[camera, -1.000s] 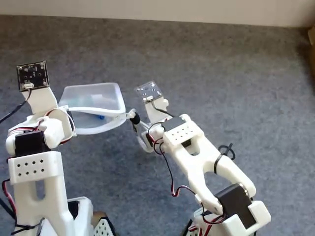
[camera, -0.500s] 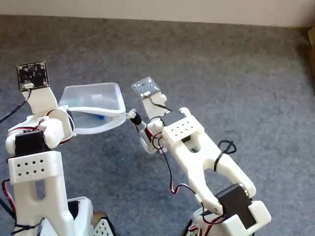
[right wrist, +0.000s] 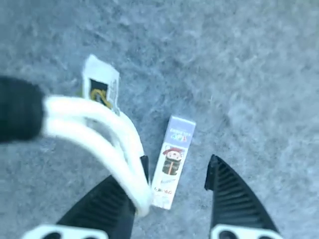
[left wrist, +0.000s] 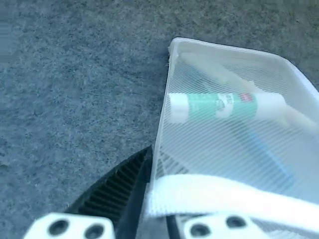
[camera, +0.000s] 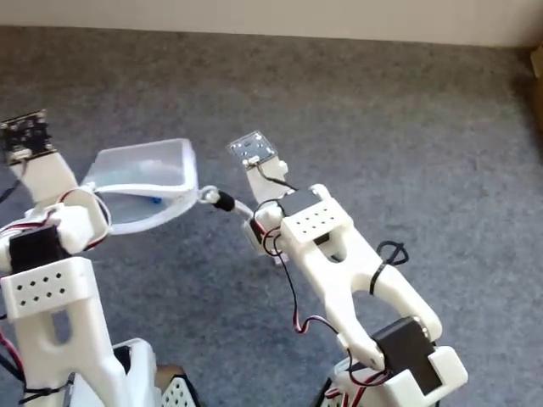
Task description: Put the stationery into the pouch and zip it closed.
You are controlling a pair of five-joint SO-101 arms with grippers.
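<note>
Left gripper [left wrist: 153, 172] pinches the edge of the mesh pouch [left wrist: 234, 149]; glue stick [left wrist: 224, 106] inside. Right gripper [right wrist: 178, 164] spread, pull cord [right wrist: 102, 127] against one finger, small box [right wrist: 173, 144] lying on the table [camera: 382, 110].

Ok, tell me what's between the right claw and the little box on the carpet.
A white cord hangs along one finger of the right claw and overlaps a corner of the box in the right wrist view. Nothing else visible: the box lies on the carpet, seen between the open fingers.
</note>
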